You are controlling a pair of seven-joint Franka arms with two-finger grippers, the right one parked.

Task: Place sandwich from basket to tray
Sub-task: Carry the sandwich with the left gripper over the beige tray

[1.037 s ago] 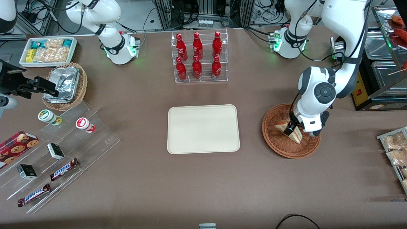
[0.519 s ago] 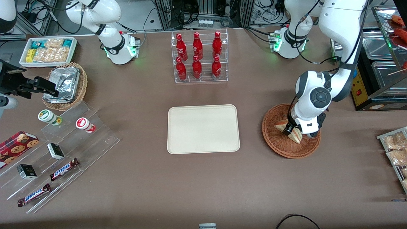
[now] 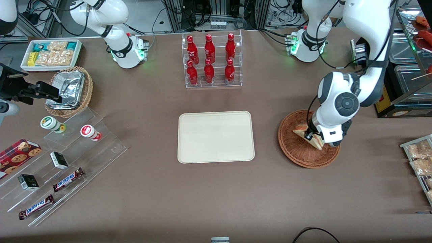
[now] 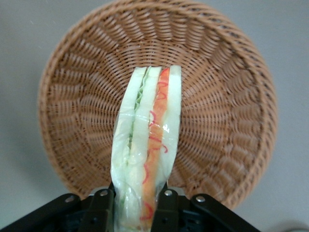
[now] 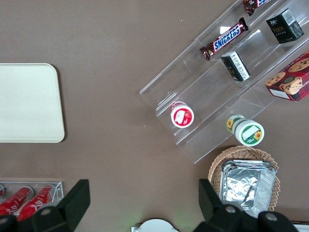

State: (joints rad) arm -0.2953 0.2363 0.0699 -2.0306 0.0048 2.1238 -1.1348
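My left gripper (image 3: 309, 136) is closing on the sandwich (image 3: 308, 134), a pale wedge in clear wrap with red, orange and green filling along its cut edge. The wrist view shows the sandwich (image 4: 146, 145) between the two black fingers (image 4: 100, 208), in the middle of the reddish-brown wicker basket (image 4: 231, 125). In the front view the sandwich lies in the basket (image 3: 298, 155) at the working arm's end of the table. The cream tray (image 3: 216, 136) lies flat at the table's middle, with nothing on it, a short gap from the basket.
A clear rack of red bottles (image 3: 212, 60) stands farther from the front camera than the tray. A tiered acrylic stand (image 3: 64, 162) with snack bars, boxes and cups sits toward the parked arm's end, beside a tan basket of foil containers (image 3: 69, 89). Packaged snacks (image 3: 418, 158) lie beside the basket.
The gripper was open before and is now closing on the sandwich in the basket. The arm's elbow has shifted.
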